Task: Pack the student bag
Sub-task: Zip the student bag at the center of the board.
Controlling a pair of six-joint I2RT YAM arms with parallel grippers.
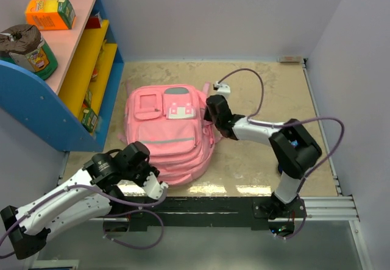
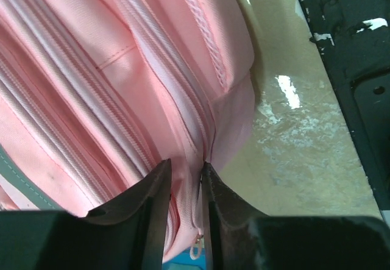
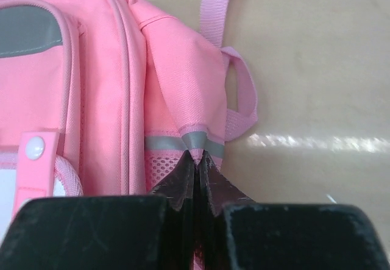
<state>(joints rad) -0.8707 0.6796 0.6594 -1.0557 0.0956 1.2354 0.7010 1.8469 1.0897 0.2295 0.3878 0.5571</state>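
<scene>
Right arm outstretched, jaws pinching student bag

Bare table is left right of the student bag; its left side is blocked by a blue shelf.

The counter is a beige, marbled surface with glare patches near its front edge. The pink student bag lies flat on it left of centre, front pockets up. Just beyond the bag's top right corner is the right gripper's small white wrist camera with its purple cable.
</scene>
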